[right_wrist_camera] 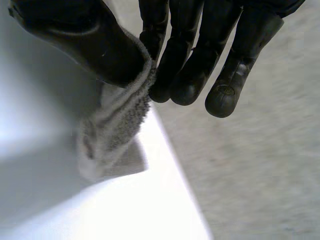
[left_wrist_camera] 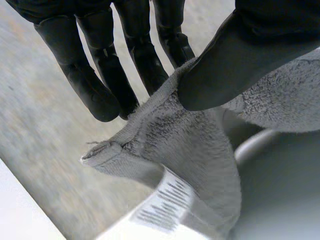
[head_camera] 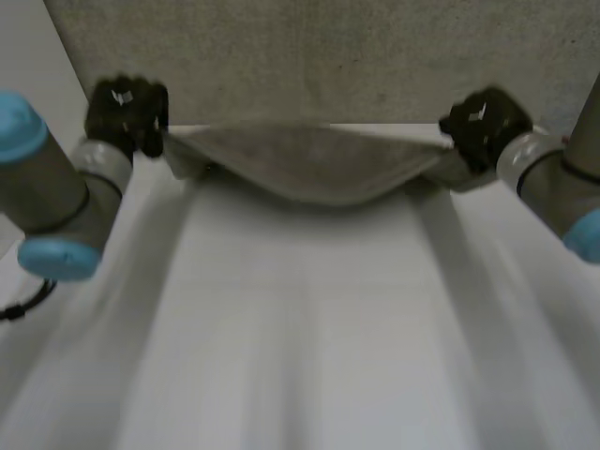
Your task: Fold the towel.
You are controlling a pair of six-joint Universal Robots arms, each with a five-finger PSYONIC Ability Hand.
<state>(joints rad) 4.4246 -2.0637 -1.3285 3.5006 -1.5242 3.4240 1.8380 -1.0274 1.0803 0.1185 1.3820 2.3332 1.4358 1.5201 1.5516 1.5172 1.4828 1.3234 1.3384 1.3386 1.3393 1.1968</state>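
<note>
towel [head_camera: 309,164] sags between left hand [head_camera: 127,112] and right hand [head_camera: 483,122], each pinching one corner.

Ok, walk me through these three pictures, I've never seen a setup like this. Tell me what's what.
It's a robot with two arms at a white table. The wide picture looks down from a camera between the arms; the other two come from a camera on each wrist, looking along that hand. The black left hand and right hand each pinch one end of a grey towel between thumb and fingers, so it sags between them near the table's far edge.
</note>
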